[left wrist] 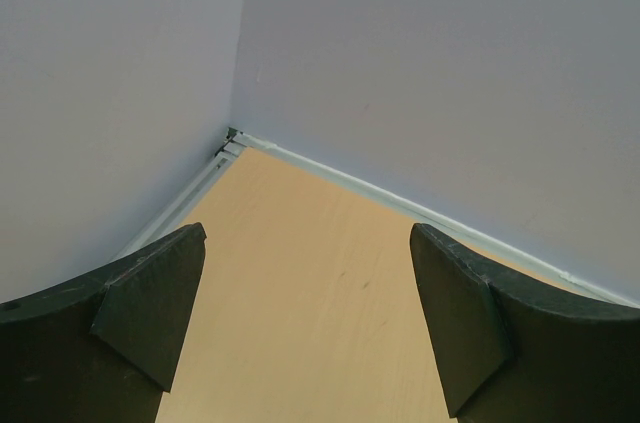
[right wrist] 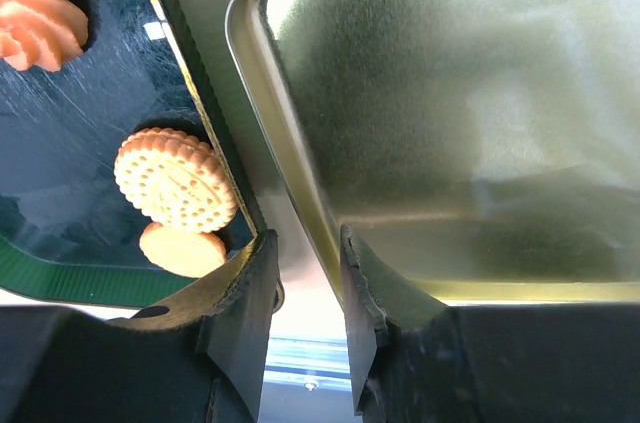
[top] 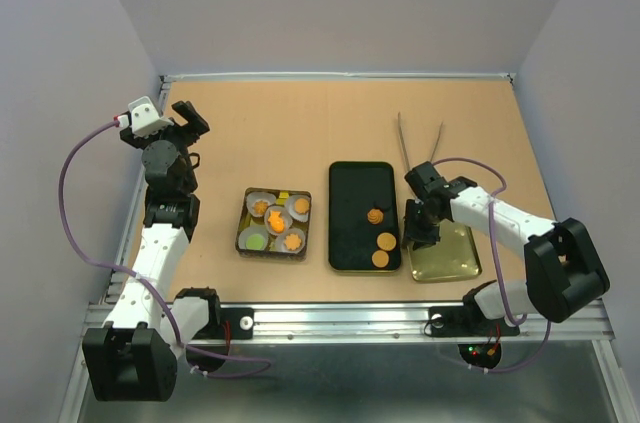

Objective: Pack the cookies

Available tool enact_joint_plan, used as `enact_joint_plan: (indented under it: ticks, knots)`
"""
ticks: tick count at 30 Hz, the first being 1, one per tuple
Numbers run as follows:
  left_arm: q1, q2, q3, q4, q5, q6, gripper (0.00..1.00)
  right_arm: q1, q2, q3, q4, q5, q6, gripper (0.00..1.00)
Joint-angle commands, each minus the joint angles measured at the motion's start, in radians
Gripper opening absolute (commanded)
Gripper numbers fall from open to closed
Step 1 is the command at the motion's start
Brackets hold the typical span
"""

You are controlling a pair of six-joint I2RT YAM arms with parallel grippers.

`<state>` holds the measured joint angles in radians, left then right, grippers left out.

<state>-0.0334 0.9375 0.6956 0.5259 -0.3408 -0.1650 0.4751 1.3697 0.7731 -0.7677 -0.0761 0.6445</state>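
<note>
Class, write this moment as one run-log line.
left jaws open, empty | right jaws astride gold tin rim, grip unclear | three cookies in black tray

arms [top: 150, 253]: white links, black joints | cables [top: 66, 205]: purple | jaws: black

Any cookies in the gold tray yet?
No, the gold tray shows only bare metal inside, while three cookies lie on the black tray beside it.
</note>
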Motion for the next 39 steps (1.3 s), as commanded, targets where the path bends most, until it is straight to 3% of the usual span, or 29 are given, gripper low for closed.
enact_joint_plan:
  ticks: [1,13,22,39]
  knots:
    - [-0.007,-0.019,0.021,0.037,-0.007,0.009,0.94,0.014,0.011,-0.011,0.039,-0.001,0.009,0.37]
    - [-0.007,-0.020,0.021,0.039,-0.007,0.009,0.94,0.017,-0.008,-0.009,0.039,0.035,0.023,0.36]
    - [-0.007,-0.022,0.019,0.037,-0.006,0.009,0.94,0.036,0.077,-0.008,0.051,0.035,0.020,0.32]
    - [-0.007,-0.022,0.018,0.037,-0.007,0.009,0.94,0.069,0.049,0.028,0.002,0.108,0.038,0.04]
